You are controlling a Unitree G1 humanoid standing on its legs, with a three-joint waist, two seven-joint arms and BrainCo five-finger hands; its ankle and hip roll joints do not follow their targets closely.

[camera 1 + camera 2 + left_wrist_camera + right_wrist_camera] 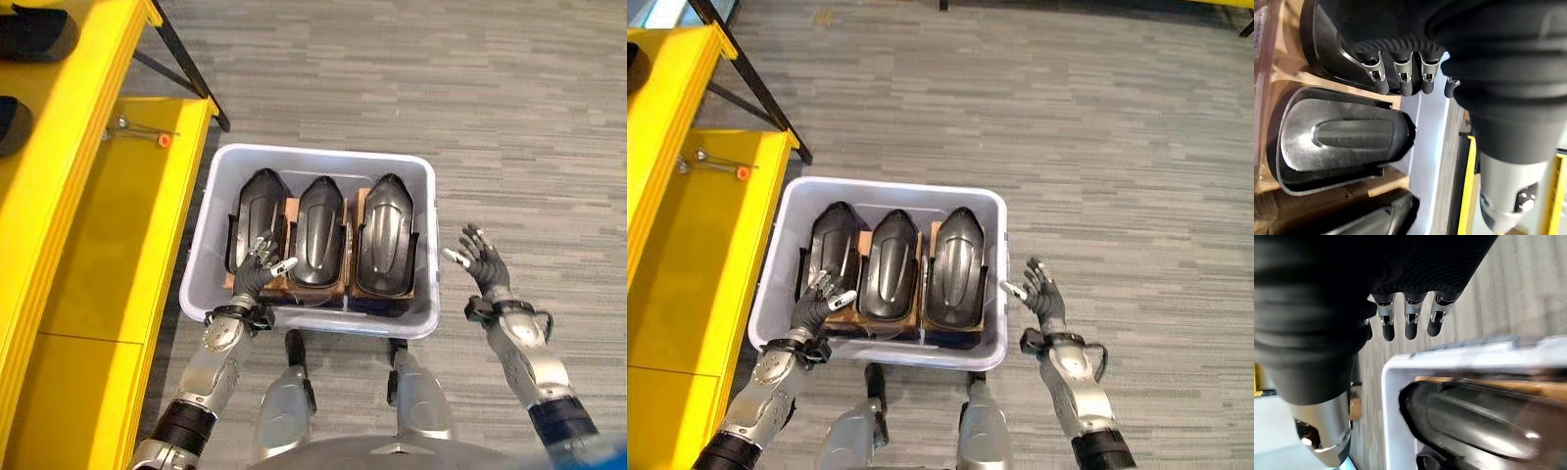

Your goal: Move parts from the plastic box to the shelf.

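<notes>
A pale plastic box (323, 154) sits on the floor with three black moulded parts side by side on cardboard: left (259, 211), middle (319, 230), right (385, 235). My left hand (255, 274) hovers over the box's near left corner, above the near end of the left part, fingers spread and holding nothing. In the left wrist view its fingers (1403, 73) hang straight over a black part (1337, 137). My right hand (485, 262) is open outside the box's right wall. Its fingers (1409, 318) point past the box rim (1459, 360).
A yellow shelf (108, 255) runs along the left, close to the box. Dark parts (29, 34) lie on its upper level, and a small orange-tipped piece (164, 140) lies on the lower one. A black brace (191, 64) slants beside it. Grey plank floor (490, 98) lies beyond.
</notes>
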